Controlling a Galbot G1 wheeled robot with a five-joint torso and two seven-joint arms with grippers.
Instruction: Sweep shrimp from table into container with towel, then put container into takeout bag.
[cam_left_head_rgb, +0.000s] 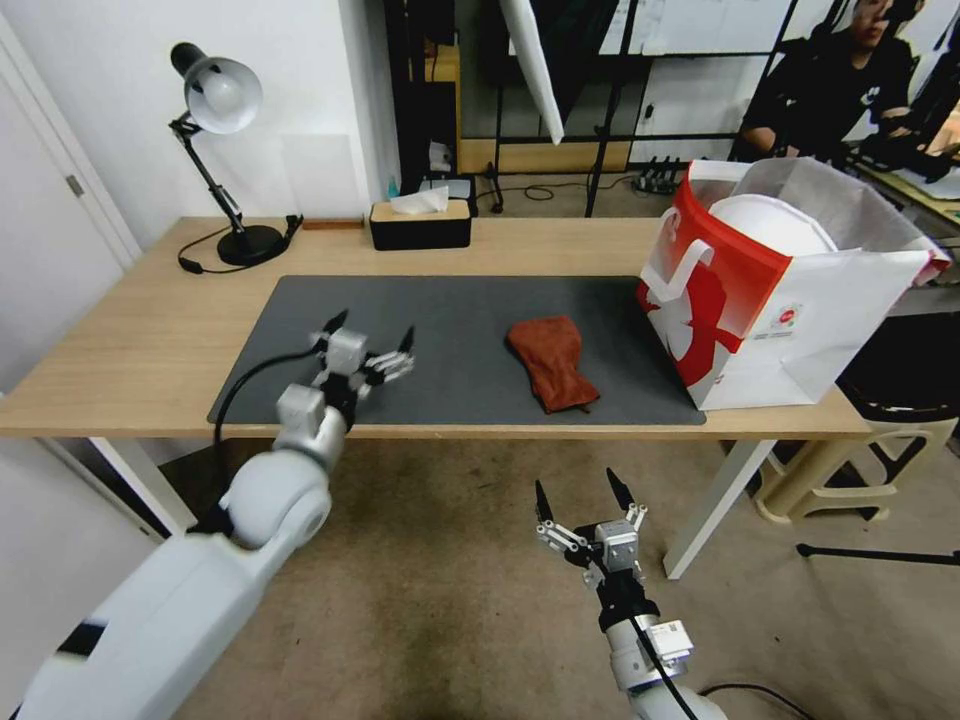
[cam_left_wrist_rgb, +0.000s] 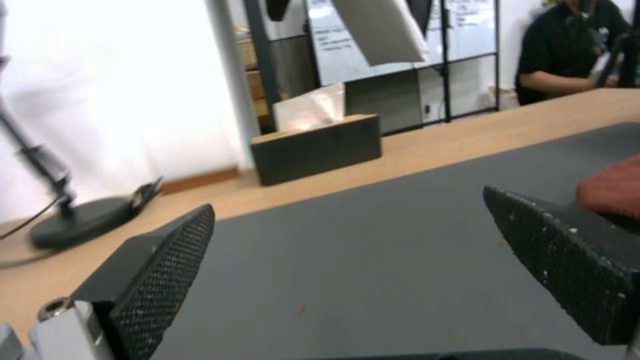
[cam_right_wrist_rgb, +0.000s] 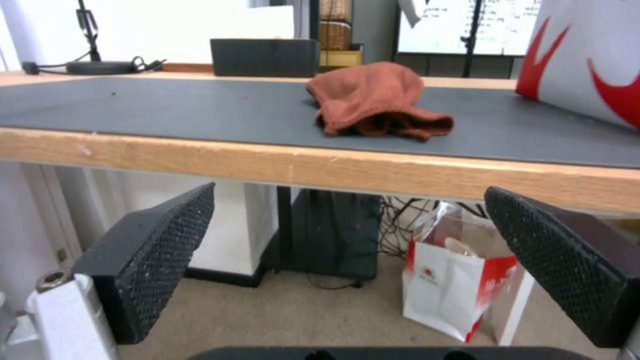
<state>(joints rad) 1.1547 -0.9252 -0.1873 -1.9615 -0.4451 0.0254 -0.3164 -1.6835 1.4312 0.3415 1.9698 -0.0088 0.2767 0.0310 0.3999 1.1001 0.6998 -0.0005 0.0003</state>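
**A:** What is on the table (cam_left_head_rgb: 140, 340) right now?

**B:** A dark grey mat (cam_left_head_rgb: 450, 330) covers most of the wooden top. The reddish-brown towel (cam_left_head_rgb: 552, 362) lies crumpled on the mat, toward its front edge. The takeout bag (cam_left_head_rgb: 770, 290) stands at the table's right end, its front bottom corner close to the front edge. The white container (cam_left_head_rgb: 770, 222) is already inside it, rim showing above the red front. No shrimp are visible on the mat, so the job looks done or nearly so.

**A:** And the two grippers?

**B:** The left gripper (cam_left_head_rgb: 368, 340) hovers over the mat's front left part, fingers spread wide and empty. The right gripper (cam_left_head_rgb: 578, 495) hovers slightly above and in front of the table's front edge, also spread wide, holding nothing. Its wrist view looks level over the edge, with the towel just beyond.

**A:** What could go wrong from here?

**B:** My guess: the bag sits near the front right corner and leans open, so a brush from the right arm moving past the edge could tip it or push it off, spilling the container. The right gripper could also knock the front edge of the table if it lowers while moving forward.

**A:** Anything else nearby?

**B:** A desk lamp (cam_left_head_rgb: 220, 150) and a black tissue box (cam_left_head_rgb: 420, 222) at the back edge, well apart from both grippers.
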